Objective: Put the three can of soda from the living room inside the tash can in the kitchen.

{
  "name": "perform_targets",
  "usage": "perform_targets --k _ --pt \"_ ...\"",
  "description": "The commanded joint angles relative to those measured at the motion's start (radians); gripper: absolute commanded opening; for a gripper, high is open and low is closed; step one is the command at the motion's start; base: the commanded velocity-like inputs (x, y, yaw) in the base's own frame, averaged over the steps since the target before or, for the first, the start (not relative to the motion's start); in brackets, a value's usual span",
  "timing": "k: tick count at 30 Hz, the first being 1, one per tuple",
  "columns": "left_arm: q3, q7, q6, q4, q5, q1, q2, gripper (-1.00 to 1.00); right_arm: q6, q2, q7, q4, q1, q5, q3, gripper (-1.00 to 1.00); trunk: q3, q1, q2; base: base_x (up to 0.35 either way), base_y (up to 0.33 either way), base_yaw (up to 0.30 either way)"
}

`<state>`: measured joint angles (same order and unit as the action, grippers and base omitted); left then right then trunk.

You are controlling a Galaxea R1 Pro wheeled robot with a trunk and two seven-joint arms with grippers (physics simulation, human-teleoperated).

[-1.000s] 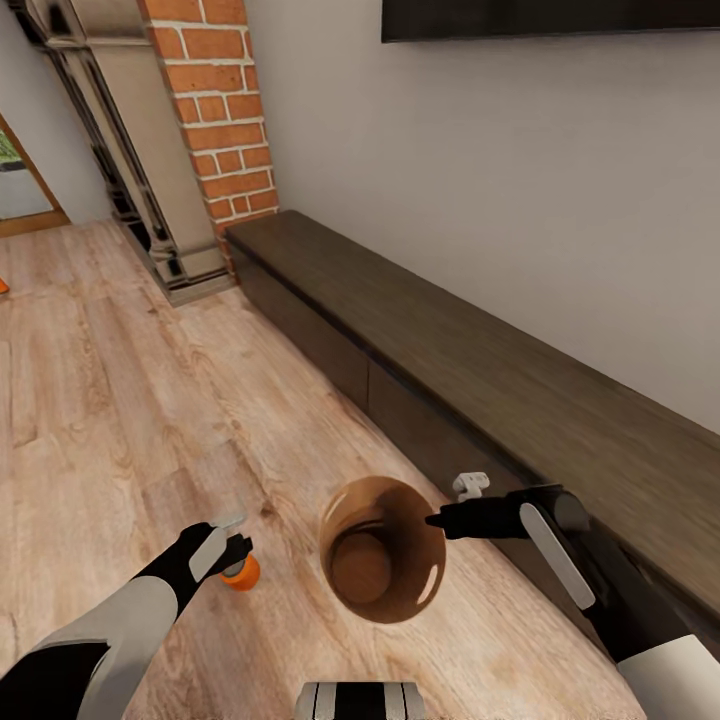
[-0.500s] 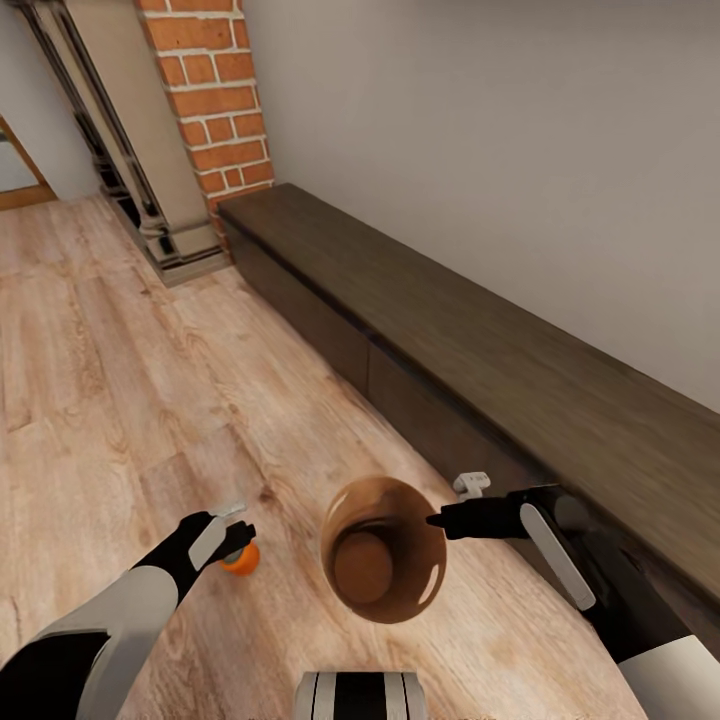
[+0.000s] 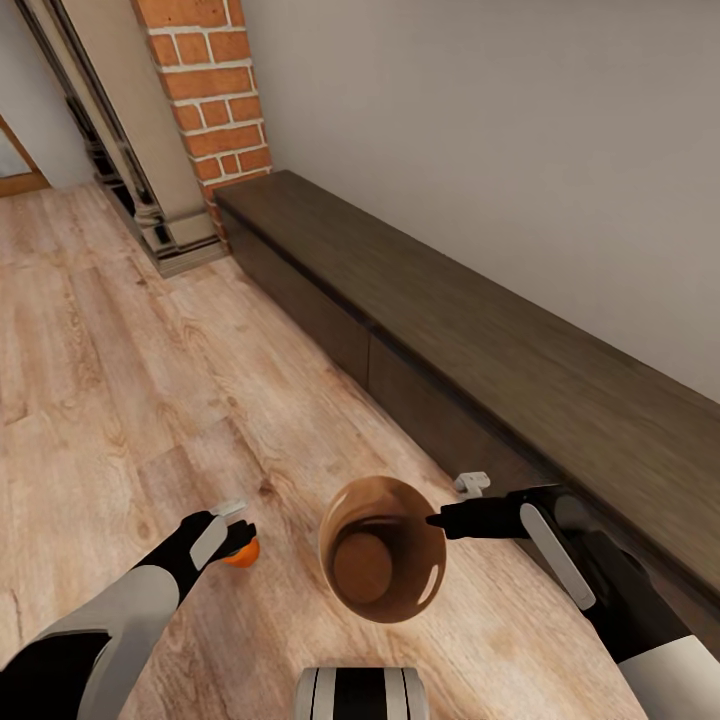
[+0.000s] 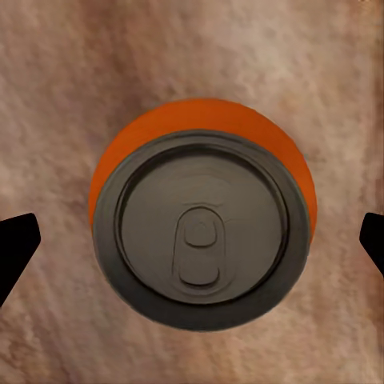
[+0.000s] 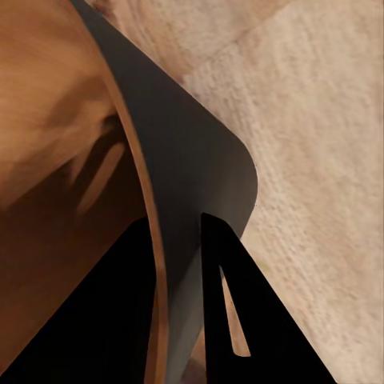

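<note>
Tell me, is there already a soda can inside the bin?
No, the tash can shows a bare brown inside, while the orange can of soda stands upright on the floor.

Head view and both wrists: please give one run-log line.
left gripper: open over orange can | right gripper: shut on bin rim | floor: wood

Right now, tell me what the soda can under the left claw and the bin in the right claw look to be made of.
Soda can: looks like metal, with a dull grey stamped top and pull tab and a smooth, painted orange body.
Bin: thin rigid wall, grey outside and glossy brown inside with faint grain; perhaps plastic or lacquered wood, hard to tell in a render.
</note>
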<state>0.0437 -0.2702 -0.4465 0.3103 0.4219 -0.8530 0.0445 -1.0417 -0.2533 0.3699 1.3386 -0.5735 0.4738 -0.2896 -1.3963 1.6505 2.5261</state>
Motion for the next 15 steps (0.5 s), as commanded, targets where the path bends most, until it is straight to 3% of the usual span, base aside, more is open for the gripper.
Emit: perform_targets --k 1,15 --pt "0.0 0.0 0.001 0.0 0.0 0.0 -0.001 1.0 -0.006 0.0 0.006 0.001 0.0 0.038 0.0 -1.0 0.0 0.0 0.0 0.0 0.0 0.0" --pt "-0.002 0.008 0.011 0.0 -0.002 0.006 0.006 1.0 -0.006 -0.006 0.006 0.001 0.0 0.04 0.0 -1.0 0.0 0.0 0.0 0.0 0.0 0.0"
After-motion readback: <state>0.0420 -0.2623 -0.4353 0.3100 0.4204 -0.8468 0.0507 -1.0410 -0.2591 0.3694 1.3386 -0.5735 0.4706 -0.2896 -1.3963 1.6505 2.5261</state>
